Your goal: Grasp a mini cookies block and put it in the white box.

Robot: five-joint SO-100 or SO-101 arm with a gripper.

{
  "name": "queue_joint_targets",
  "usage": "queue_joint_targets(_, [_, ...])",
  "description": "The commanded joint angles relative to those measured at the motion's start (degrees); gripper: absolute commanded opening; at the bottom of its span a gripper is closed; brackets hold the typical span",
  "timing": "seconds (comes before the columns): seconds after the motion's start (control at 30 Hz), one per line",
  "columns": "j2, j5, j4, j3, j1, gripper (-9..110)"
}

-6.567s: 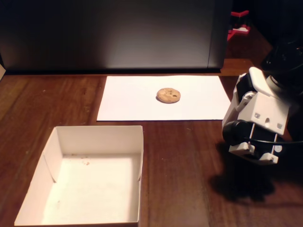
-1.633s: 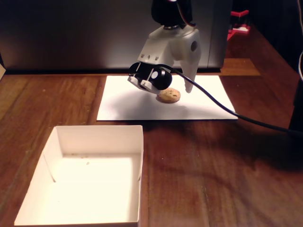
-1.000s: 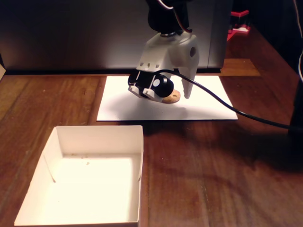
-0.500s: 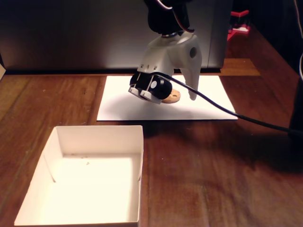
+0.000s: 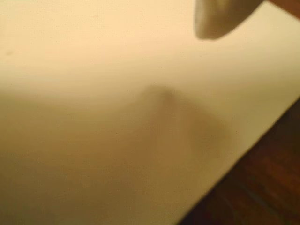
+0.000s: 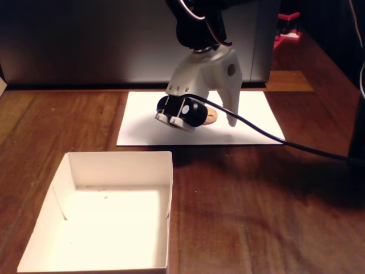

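In the fixed view the mini cookies block (image 6: 211, 117) lies on a flat white paper sheet (image 6: 142, 123), mostly covered by the wrist camera housing. My gripper (image 6: 210, 121) is lowered right over it and looks open. One white finger (image 6: 231, 117) stands just right of the cookie, and the other is hidden behind the housing. The white box (image 6: 120, 161) sits near the front left, well apart from the gripper, with nothing in it. The wrist view is blurred: one fingertip (image 5: 220, 18) hangs over pale paper (image 5: 93, 56), and a dim tan smudge shows below it.
A dark grey panel (image 6: 102, 40) stands behind the paper. A red object (image 6: 288, 28) sits at the back right. The arm's black cable (image 6: 296, 147) trails right across the brown wooden table (image 6: 256, 205). Table wood (image 5: 267, 187) shows at the wrist view's lower right.
The gripper has come from the right side of the table to the cookie. Over the last second it sank lower and shifted slightly, covering more of the cookie.
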Motion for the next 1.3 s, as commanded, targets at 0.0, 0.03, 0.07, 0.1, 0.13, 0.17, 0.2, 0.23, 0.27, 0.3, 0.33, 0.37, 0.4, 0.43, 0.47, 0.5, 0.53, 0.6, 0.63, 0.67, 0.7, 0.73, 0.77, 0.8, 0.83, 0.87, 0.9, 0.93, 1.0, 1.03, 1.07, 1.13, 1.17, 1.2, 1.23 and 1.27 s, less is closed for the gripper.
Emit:
queue_joint_targets(0.0, [2.11, -0.44, -0.44, -4.75, -0.62, 52])
queue_joint_targets(0.03, [2.02, -0.53, -0.62, -4.75, -0.62, 52])
queue_joint_targets(0.07, [1.85, -0.53, -0.79, -4.83, -0.62, 52])
queue_joint_targets(0.1, [1.67, -0.62, -1.05, -4.83, -0.62, 52])
queue_joint_targets(0.13, [1.49, -0.79, -1.23, -4.83, -0.62, 52])
queue_joint_targets(0.17, [1.49, -0.88, -1.41, -4.83, -0.62, 52])
queue_joint_targets(0.2, [1.41, -0.97, -1.58, -4.83, -0.62, 52])
queue_joint_targets(0.23, [1.41, -1.05, -1.67, -4.83, -0.62, 52])
queue_joint_targets(0.27, [1.32, -1.05, -1.76, -4.83, -0.62, 52])
queue_joint_targets(0.3, [1.23, -1.14, -1.85, -4.75, -0.62, 52])
queue_joint_targets(0.33, [1.23, -1.14, -1.93, -4.57, -0.62, 52])
queue_joint_targets(0.37, [1.23, -1.14, -2.02, -4.57, -0.62, 51])
queue_joint_targets(0.4, [1.23, -1.14, -2.02, -4.57, -0.62, 51])
queue_joint_targets(0.43, [1.23, -1.05, -2.11, -4.66, -0.62, 51])
queue_joint_targets(0.47, [1.23, -1.32, -2.2, -4.83, -0.62, 51])
queue_joint_targets(0.5, [1.23, -1.58, -2.29, -5.01, -0.62, 51])
queue_joint_targets(0.53, [1.32, -1.85, -2.37, -5.1, -0.62, 51])
queue_joint_targets(0.6, [1.85, -2.11, -2.37, -5.1, -0.88, 51])
queue_joint_targets(0.63, [2.29, -1.93, -2.29, -5.1, -1.05, 51])
queue_joint_targets(0.67, [2.64, -1.93, -2.29, -5.1, -1.14, 51])
queue_joint_targets(0.7, [2.72, -2.11, -2.29, -5.1, -1.14, 51])
queue_joint_targets(0.73, [2.81, -2.29, -2.29, -5.1, -1.14, 51])
queue_joint_targets(0.77, [2.81, -2.46, -2.37, -5.1, -1.05, 51])
queue_joint_targets(0.8, [2.81, -2.72, -2.37, -5.1, -0.97, 51])
queue_joint_targets(0.83, [2.81, -2.81, -2.37, -5.1, -0.88, 51])
queue_joint_targets(0.87, [2.81, -2.9, -2.37, -5.1, -0.79, 51])
queue_joint_targets(0.9, [2.72, -2.9, -2.37, -5.1, -0.79, 51])
queue_joint_targets(0.93, [2.55, -2.9, -2.46, -5.1, -0.79, 51])
queue_joint_targets(1.0, [2.46, -2.9, -2.64, -5.1, -0.88, 51])
queue_joint_targets(1.03, [2.46, -2.72, -2.64, -5.1, -0.97, 51])
queue_joint_targets(1.07, [2.46, -2.72, -2.64, -5.1, -1.05, 51])
queue_joint_targets(1.13, [2.64, -2.55, -2.64, -5.1, -1.14, 51])
queue_joint_targets(1.17, [2.72, -2.55, -2.64, -5.1, -1.14, 51])
queue_joint_targets(1.2, [2.72, -2.55, -2.64, -5.1, -1.23, 51])
queue_joint_targets(1.23, [2.81, -2.46, -2.64, -5.1, -1.23, 51])
queue_joint_targets(1.27, [2.9, -2.46, -2.64, -5.1, -1.23, 51])
